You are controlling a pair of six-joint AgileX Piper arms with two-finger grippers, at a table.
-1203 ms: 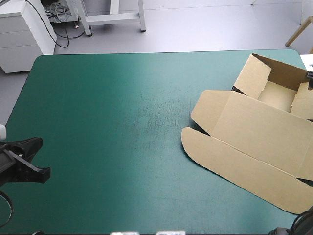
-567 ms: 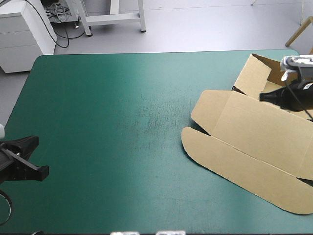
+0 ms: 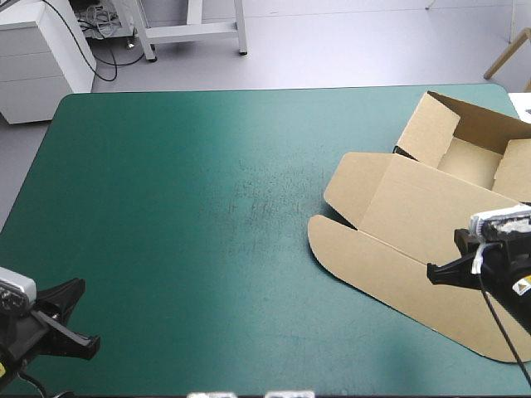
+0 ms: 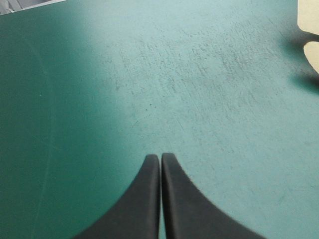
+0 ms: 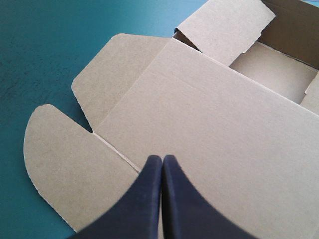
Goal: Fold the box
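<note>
Right hand (image 5: pixel 162 158), pressed together, sits over the box (image 3: pixel 415 207) lid, flat at the table's (image 3: pixel 182 215) right side; the tray walls are up. Left hand (image 4: pixel 160 157), pressed together too, is well apart. Next, I reckon: draw both hands back to the table's front edge.

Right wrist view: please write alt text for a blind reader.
The right gripper, black fingers shut to one point, hangs over the flat lid of a brown cardboard box. Beyond the lid its tray is open, on the teal-green table cover.
</note>
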